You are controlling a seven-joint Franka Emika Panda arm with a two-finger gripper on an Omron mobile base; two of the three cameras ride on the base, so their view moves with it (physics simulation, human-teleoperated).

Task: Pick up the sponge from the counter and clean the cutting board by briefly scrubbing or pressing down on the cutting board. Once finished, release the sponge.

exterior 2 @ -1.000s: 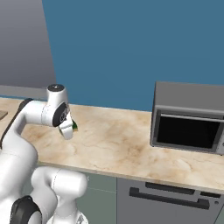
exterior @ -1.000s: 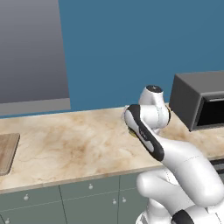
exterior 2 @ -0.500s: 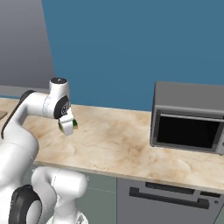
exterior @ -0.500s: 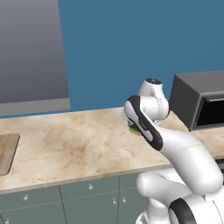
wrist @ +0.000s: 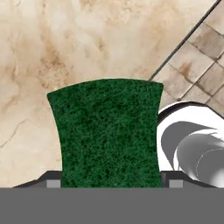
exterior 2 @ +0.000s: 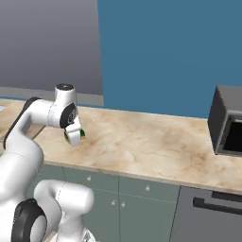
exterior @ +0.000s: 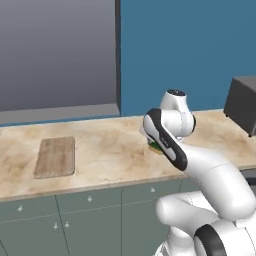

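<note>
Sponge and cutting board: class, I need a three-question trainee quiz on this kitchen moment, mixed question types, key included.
1. True or false: the sponge lies on the cutting board.
2. The gripper is: A) open and empty, B) shut on the sponge, C) pressing on the board.
3. Which appliance stands at the counter's right end?

Key: 1 false, it is held above bare counter; 2 B; 3 the microwave.

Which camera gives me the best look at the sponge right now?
The hand view: the sponge fills its center, green top facing the camera, between the gripper fingers. The right base view shows just a green sliver at the gripper; the left base view shows a small green-yellow edge behind the arm.
</note>
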